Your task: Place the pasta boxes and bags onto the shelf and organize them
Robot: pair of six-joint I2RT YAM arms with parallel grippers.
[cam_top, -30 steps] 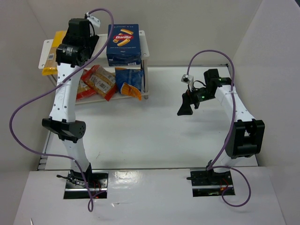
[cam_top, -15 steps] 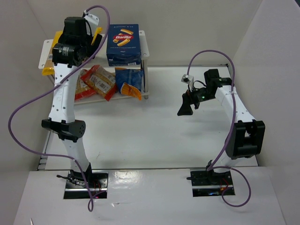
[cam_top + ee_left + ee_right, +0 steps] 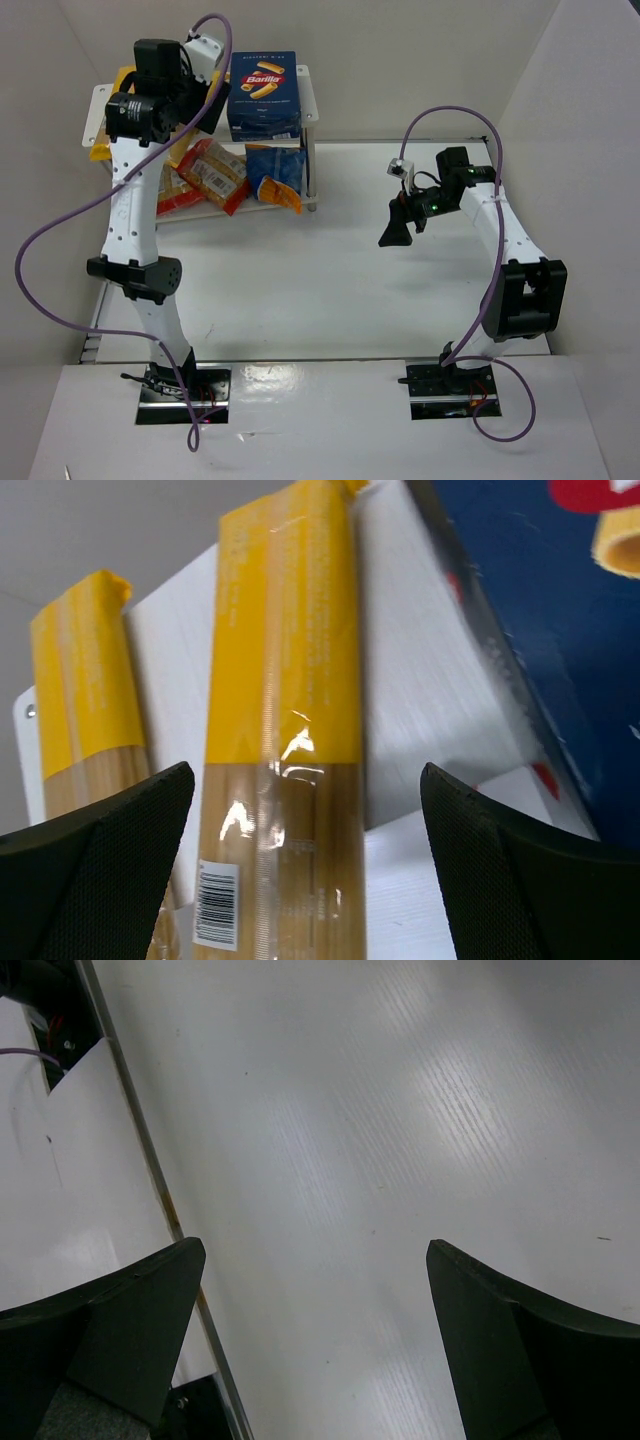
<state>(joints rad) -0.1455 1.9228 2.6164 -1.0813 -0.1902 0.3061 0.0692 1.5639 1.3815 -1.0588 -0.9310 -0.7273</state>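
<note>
The white shelf [image 3: 309, 97] stands at the back left. The dark blue Barilla box [image 3: 263, 95] sits on its top board. Red-orange bags [image 3: 207, 174] and a blue bag [image 3: 273, 176] lie on the lower tier. Two yellow spaghetti bags lie side by side on the top board [image 3: 420, 680]. One spaghetti bag [image 3: 285, 730] is below my open left gripper [image 3: 310, 880], untouched; the other [image 3: 85, 710] lies left of it. The Barilla box [image 3: 560, 630] is at the right. My left gripper [image 3: 203, 98] hovers above the shelf. My right gripper [image 3: 395, 232] is open and empty over the table [image 3: 400, 1110].
White walls close in behind and beside the shelf. A metal strip [image 3: 150, 1160] marks the table's edge in the right wrist view. My left arm hides most of the spaghetti bags in the top view; a yellow end [image 3: 99, 150] sticks out at the shelf's left.
My left gripper has moved to the right above the shelf's top board, with the spaghetti bag left lying there. The right arm has not moved.
</note>
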